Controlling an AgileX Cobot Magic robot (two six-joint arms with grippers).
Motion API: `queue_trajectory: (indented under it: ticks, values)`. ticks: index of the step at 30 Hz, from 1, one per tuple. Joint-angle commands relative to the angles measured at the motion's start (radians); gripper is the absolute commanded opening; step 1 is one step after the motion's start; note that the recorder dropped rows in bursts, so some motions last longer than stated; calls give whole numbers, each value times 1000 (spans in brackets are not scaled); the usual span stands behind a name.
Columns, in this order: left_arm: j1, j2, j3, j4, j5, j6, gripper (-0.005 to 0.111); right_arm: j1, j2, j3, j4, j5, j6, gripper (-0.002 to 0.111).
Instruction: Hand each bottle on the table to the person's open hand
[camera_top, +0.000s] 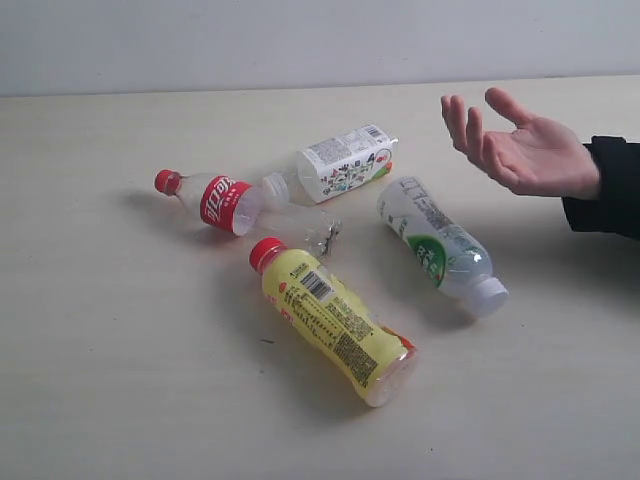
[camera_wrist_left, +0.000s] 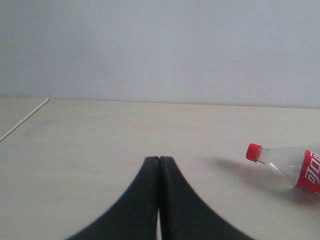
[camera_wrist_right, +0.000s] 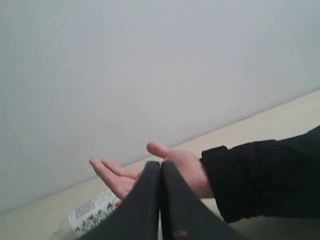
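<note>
Your left end effector (camera_wrist_left: 159, 159) and right end effector (camera_wrist_right: 161, 162) are both clenched, with nothing in them. All four bottles lie flat on the counter (camera_top: 120, 350). Reference is the yellow-label bottle (camera_top: 330, 320):
- Red-label bottle (camera_top: 225, 203): just beyond its cap.
- White squarish bottle (camera_top: 345, 163): farther beyond.
- Green-label bottle (camera_top: 440, 250): near, on its right-arm side.
- Open hand (camera_top: 525, 150): past that one, palm showing, touching no bottle.

Wall and sleeve
A plain, pale grey wall (camera_top: 300, 40) is seen along the far side; a black sleeve (camera_top: 612, 185) is shown at the right edge.
</note>
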Motion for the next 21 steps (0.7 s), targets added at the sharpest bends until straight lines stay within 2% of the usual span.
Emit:
queue_trajectory:
  ticks: [1, 10, 13, 17, 21]
  values:
    - [-4, -5, 0, -9, 2, -1, 0, -6, -5, 4, -55, 85, -4, 0]
    - [-4, -5, 0, -9, 2, -1, 0, -6, -5, 4, 20, 118, 4, 0]
    - [-4, -5, 0, -9, 2, -1, 0, -6, -5, 4, 79, 72, 4, 0]
    - [-4, -5, 0, -9, 2, -1, 0, -6, -5, 4, 275, -47, 2, 0]
    - [-4, -5, 0, -9, 2, -1, 0, -6, -5, 4, 313, -125, 4, 0]
